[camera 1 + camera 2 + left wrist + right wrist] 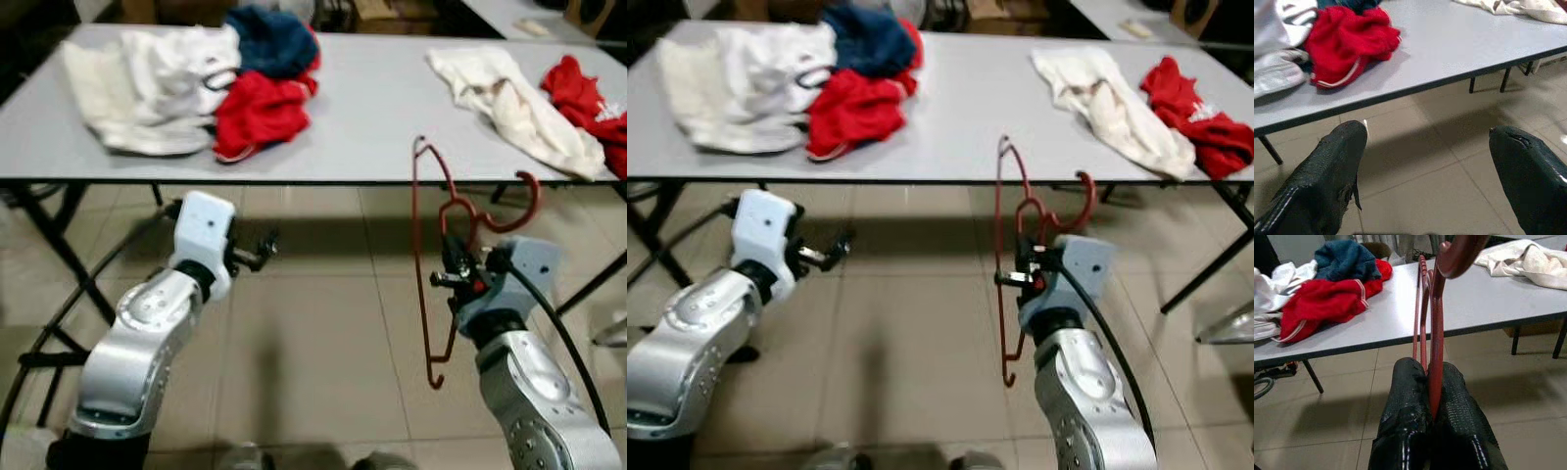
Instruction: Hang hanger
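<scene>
1. The red hanger [423, 264] is clamped between the closed fingers of the right gripper [1434, 396], in front of the table [362, 127] edge and clear of the floor.
2. The hanger is held near its neck; the hook [524, 191] curves up beside the wrist, and the frame hangs tilted on edge.
3. The left gripper [1427, 161] is held low beside it, fingers spread apart and empty.
4. Clothes are piled on the table: a red garment [260, 113], a white garment [147, 83], a cream cloth [519, 108].
5. No rail is seen yet; judged early in the task.
6. The clamp should be kept firm and the hook turned upward before any rail is approached, with the frame kept off the table edge.
</scene>
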Controlling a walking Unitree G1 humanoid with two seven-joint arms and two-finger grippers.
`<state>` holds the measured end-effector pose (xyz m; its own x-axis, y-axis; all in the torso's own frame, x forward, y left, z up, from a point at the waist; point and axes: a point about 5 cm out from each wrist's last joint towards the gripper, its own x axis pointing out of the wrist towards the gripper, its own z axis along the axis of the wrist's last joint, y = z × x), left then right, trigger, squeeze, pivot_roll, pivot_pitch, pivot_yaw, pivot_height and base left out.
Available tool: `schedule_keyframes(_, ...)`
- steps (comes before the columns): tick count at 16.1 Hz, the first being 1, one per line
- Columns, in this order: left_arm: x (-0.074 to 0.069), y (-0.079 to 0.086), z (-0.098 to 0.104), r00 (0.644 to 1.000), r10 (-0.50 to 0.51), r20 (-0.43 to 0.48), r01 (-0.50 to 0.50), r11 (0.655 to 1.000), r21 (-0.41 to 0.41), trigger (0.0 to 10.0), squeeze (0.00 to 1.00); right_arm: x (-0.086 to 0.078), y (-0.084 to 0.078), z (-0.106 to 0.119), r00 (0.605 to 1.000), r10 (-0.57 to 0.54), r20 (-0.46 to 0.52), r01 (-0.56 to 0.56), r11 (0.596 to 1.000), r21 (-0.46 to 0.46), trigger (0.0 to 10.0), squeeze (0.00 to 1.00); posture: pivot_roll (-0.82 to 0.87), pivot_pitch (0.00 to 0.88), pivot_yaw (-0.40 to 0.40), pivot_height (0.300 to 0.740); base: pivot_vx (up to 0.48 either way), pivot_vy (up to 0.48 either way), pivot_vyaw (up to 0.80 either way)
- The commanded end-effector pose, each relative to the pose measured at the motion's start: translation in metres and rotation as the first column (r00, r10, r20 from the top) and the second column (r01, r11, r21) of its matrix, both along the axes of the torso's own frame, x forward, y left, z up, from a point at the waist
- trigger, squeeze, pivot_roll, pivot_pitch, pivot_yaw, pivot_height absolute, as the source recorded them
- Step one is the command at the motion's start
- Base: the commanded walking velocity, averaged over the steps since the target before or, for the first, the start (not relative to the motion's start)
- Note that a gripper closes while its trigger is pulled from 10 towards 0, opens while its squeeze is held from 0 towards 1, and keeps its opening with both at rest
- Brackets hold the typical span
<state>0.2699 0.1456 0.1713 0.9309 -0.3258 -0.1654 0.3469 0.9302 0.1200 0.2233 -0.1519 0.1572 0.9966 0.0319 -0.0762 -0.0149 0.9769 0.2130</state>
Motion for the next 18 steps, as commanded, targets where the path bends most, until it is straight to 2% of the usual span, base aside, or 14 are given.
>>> schedule_keyframes(1, 0.000, -0.009, 0.004, 0.999, -0.040, 0.020, 0.040, 0.999, 0.002, 10.0, 0.00, -0.001, -0.006, 0.003, 1.000, -0.028, 0.012, 0.028, 1.000, -0.012, 10.0, 0.00, -0.01, 0.085, -0.015, 0.740, 0.000, -0.480, 0.00)
schedule_keyframes(10, 0.002, -0.005, -0.006, 0.999, 0.016, -0.030, -0.018, 0.998, -0.064, 10.0, 0.00, 0.000, -0.007, 0.001, 0.999, -0.035, 0.002, 0.035, 0.999, -0.004, 10.0, 0.00, -0.02, 0.069, -0.022, 0.740, 0.000, -0.030, 0.00)
schedule_keyframes(11, 0.002, -0.005, -0.007, 0.999, 0.021, -0.039, -0.024, 0.997, -0.078, 10.0, 0.27, 0.000, -0.006, 0.001, 0.999, -0.035, 0.001, 0.035, 0.999, -0.005, 10.0, 0.00, -0.02, 0.069, -0.022, 0.740, 0.000, 0.000, 0.00)
schedule_keyframes(12, 0.003, -0.004, -0.007, 0.999, 0.028, -0.046, -0.032, 0.994, -0.101, 10.0, 1.00, 0.001, -0.006, 0.001, 0.999, -0.034, 0.002, 0.034, 0.999, -0.005, 10.0, 0.00, -0.03, 0.061, -0.020, 0.740, 0.000, 0.000, 0.00)
schedule_keyframes(16, 0.008, -0.002, -0.004, 0.999, 0.039, -0.011, -0.040, 0.995, -0.096, 10.0, 1.00, 0.003, -0.005, 0.003, 1.000, -0.014, 0.017, 0.014, 1.000, -0.004, 10.0, 0.00, -0.03, 0.043, -0.032, 0.740, 0.000, 0.000, 0.00)
schedule_keyframes(18, 0.009, -0.002, -0.003, 0.999, 0.044, 0.001, -0.044, 0.994, -0.100, 10.0, 1.00, 0.005, -0.004, 0.003, 1.000, 0.017, 0.004, -0.017, 0.998, -0.065, 10.0, 0.00, -0.03, 0.036, -0.034, 0.740, 0.000, 0.000, 0.00)
